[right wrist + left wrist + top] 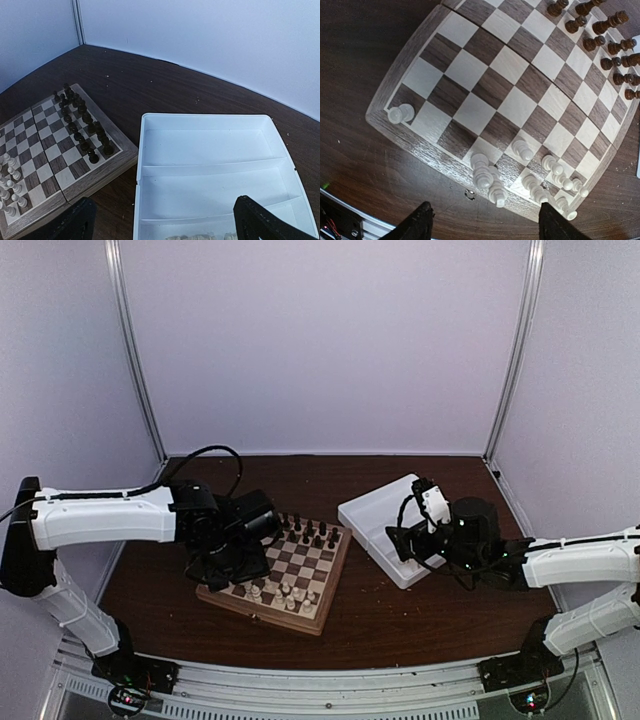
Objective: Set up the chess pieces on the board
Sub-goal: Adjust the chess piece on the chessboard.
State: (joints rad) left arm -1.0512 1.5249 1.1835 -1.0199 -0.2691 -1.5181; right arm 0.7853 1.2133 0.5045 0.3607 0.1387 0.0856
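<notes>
The board (262,610) lies left of the table's centre. Dark figures (310,532) line its far side and cream chess pieces (285,592) stand along its near side. My left gripper (232,558) hovers over the board's near left part. In the left wrist view the left gripper (485,225) is open and holds nothing. Below it are a tight cluster of cream pieces (488,176), more cream pieces (555,170) to the right, and a lone one (400,114) in the corner square. My right gripper (165,225) is open over the white tray (210,150), with a few cream pieces (195,237) at the tray's near end.
The white tray (375,508) sits right of the board, almost touching its far right corner. Dark figures (82,125) fill the board's far edge. Pale enclosure walls stand close on three sides. A small metal clasp (468,193) sits on the board's frame.
</notes>
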